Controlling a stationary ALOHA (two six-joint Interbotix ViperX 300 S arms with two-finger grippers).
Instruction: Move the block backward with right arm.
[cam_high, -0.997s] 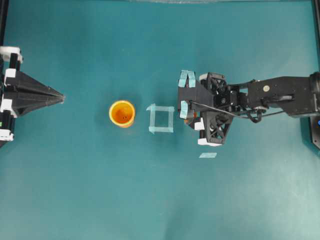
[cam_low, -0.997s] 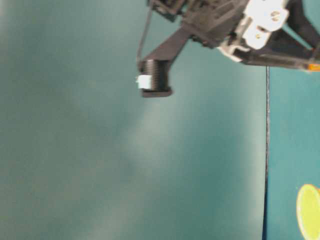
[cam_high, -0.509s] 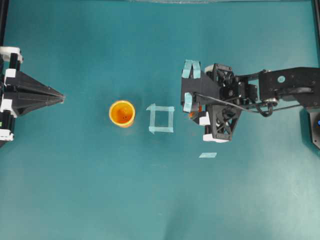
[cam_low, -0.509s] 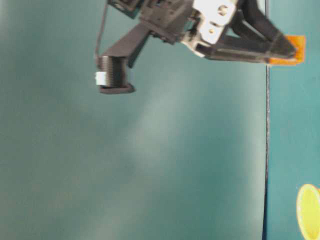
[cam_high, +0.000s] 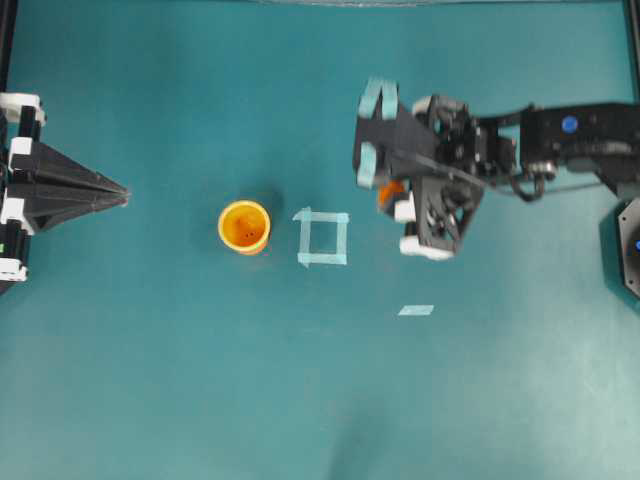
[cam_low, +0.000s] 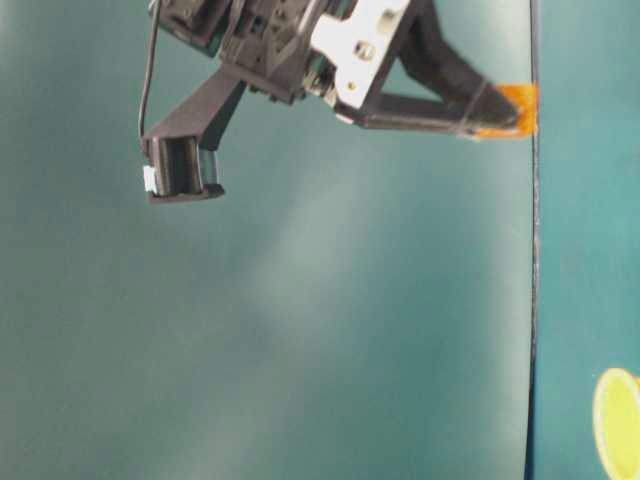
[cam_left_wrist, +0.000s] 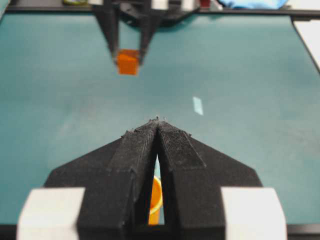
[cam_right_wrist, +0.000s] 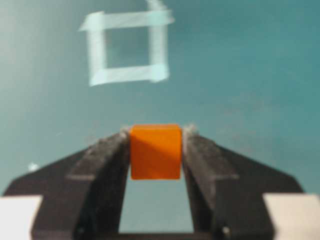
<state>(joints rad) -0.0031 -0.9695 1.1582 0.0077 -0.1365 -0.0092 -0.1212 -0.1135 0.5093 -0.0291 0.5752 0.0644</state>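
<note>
The small orange cube-shaped block (cam_right_wrist: 155, 151) sat pinched between the two black fingertips of the right arm's lattice-framed gripper (cam_right_wrist: 155, 145), its flat side faces pressed by the finger pads and its front face showing squarely to the right wrist camera. In the table-level view the block (cam_low: 512, 108) hung at the fingertip well clear of the teal table top (cam_high: 200, 380), so it was carried in the air rather than resting. Seen from overhead, the gripper and block (cam_high: 389, 188) were just beside the pale tape square outline (cam_high: 323, 238), with the round yellow-orange cup (cam_high: 244, 226) farther off. The block looked light, rigid and sharp-edged, probably plastic or painted wood, and its smooth faces could slip if the squeeze eased; taking it across two opposite flat faces near its middle, as here, seemed the soundest hold. The left arm's black gripper (cam_left_wrist: 157, 131) rested at the table's edge with its fingers pressed together on nothing, and a loose scrap of pale tape (cam_high: 415, 310) lay apart.
</note>
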